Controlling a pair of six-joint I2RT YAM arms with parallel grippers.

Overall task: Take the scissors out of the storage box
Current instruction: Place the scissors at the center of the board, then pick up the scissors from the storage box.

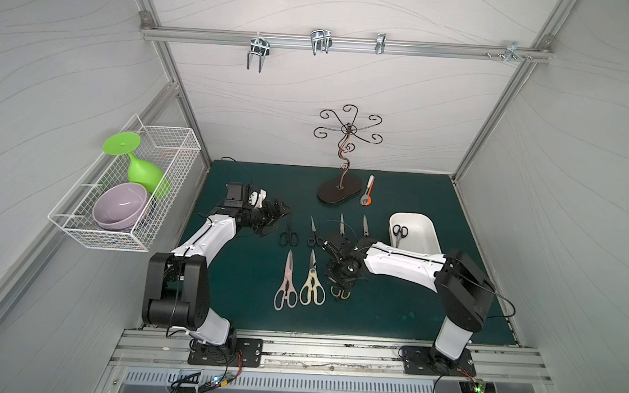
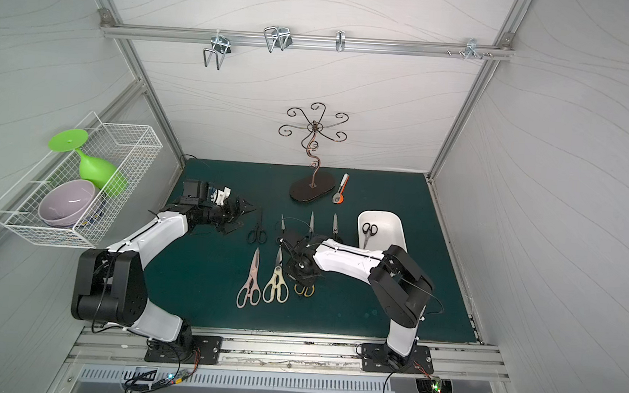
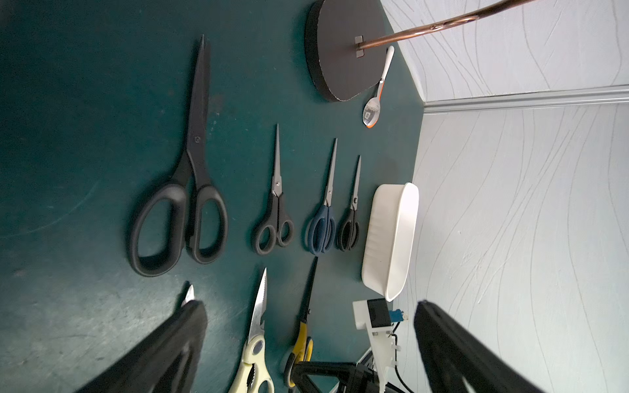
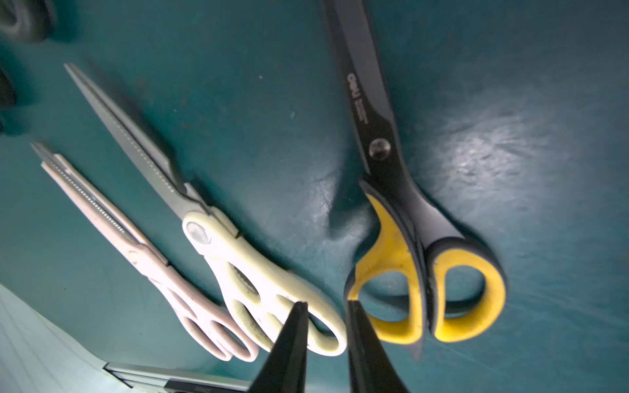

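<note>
The white storage box (image 1: 432, 231) stands at the right of the green mat, and one black-handled pair of scissors (image 1: 400, 232) lies inside it. Several pairs lie on the mat in rows: large black (image 3: 194, 190), small black (image 3: 277, 211), blue (image 3: 323, 221), pink shears (image 1: 287, 282) and cream shears (image 1: 312, 283). My right gripper (image 4: 326, 304) hovers over the handle of the yellow-and-black pair (image 4: 408, 211), jaws slightly apart, with nothing between them. My left gripper (image 3: 308, 303) stands wide open at the mat's left (image 1: 274, 217), holding nothing.
A wire stand on a dark oval base (image 1: 339, 193) stands at the back, with a white-and-orange tool (image 1: 368, 191) beside it. A wire-mesh basket (image 1: 171, 181) on the left wall holds a green goblet (image 1: 146, 172) and a purple bowl (image 1: 119, 206).
</note>
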